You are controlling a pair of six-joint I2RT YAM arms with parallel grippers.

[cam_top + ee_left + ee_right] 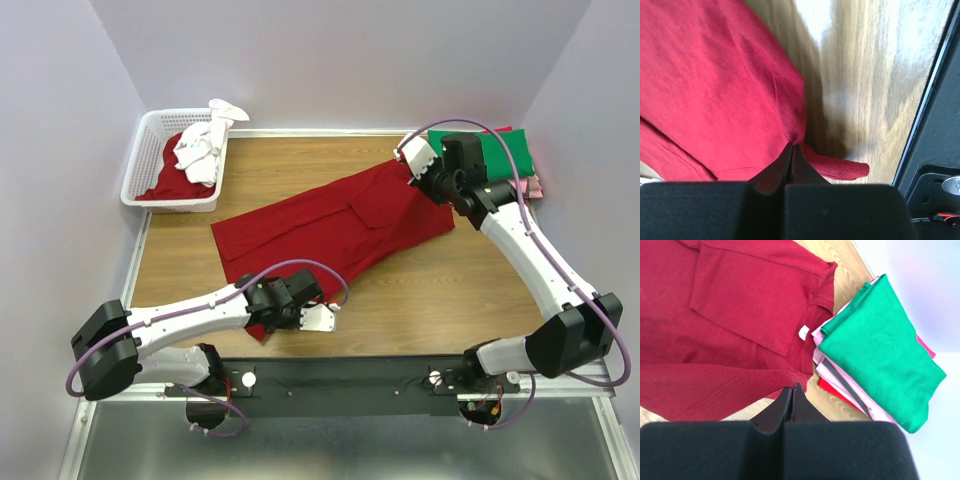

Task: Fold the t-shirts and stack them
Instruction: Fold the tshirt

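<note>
A dark red t-shirt (330, 225) lies spread slantwise across the wooden table. Its white neck label (802, 333) shows in the right wrist view. My left gripper (328, 312) (791, 146) is shut on a pinch of the shirt's near edge, and the cloth bunches at the fingertips. At the far right end, my right gripper (408, 160) (792, 386) is shut on a stitched hem, which is raised high off the wood. A pile of folded t-shirts sits at the far right corner, a green one (505, 150) (880, 345) on top and pink (850, 382) and red layers under it.
A white lattice basket (140, 175) stands at the far left corner, holding a crumpled white shirt (200, 150) and a red one (165, 180). A black rail (350, 375) runs along the near table edge. Walls close in the left, back and right sides.
</note>
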